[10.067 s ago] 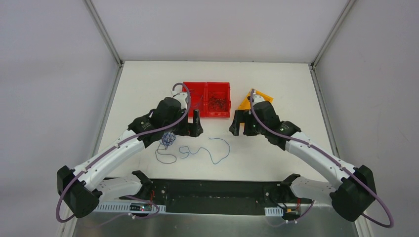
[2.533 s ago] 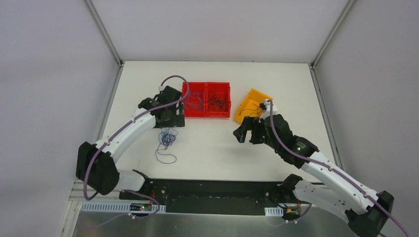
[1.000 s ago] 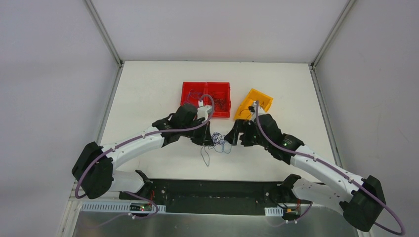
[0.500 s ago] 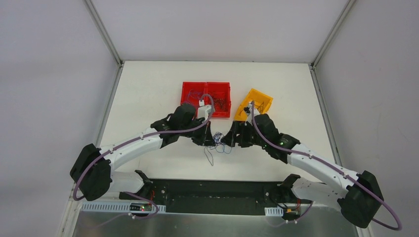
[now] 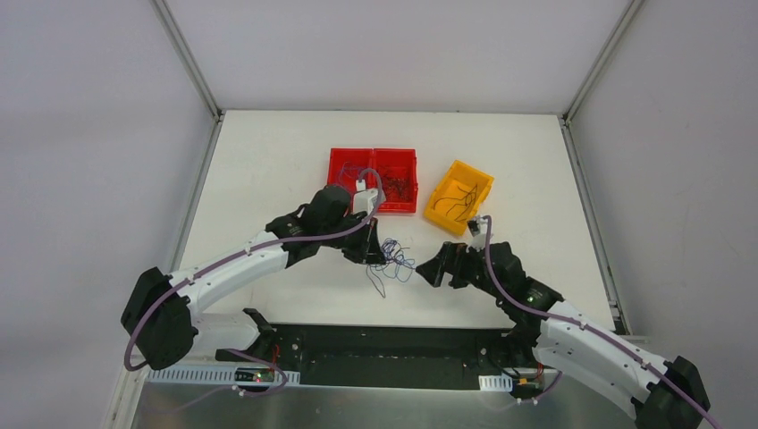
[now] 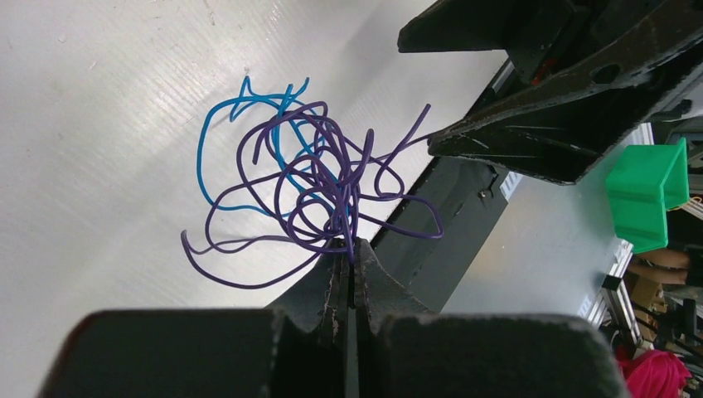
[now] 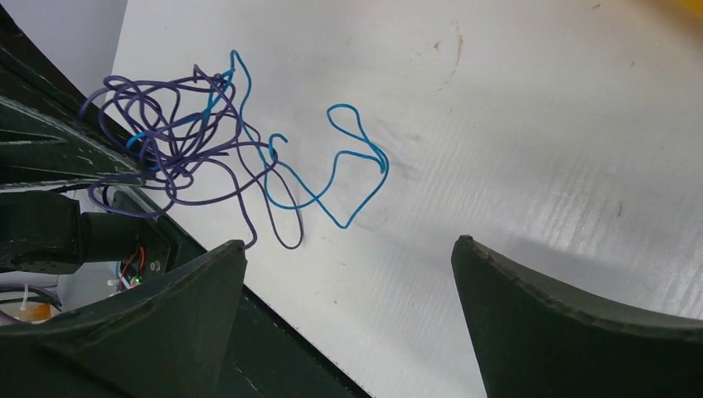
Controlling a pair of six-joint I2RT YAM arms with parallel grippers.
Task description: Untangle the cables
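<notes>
Lowering beside the tangle, right gripper (image 5: 433, 269) is gaping wide and empty while left gripper (image 6: 348, 264) is pinching the knotted cables (image 6: 319, 178) at mid-table, others lying in the red bin (image 5: 393, 151), so untangling is remaining.

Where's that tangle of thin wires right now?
Top view: the wire tangle is mid-table, pinched in the left tool, just below the red bins.
</notes>
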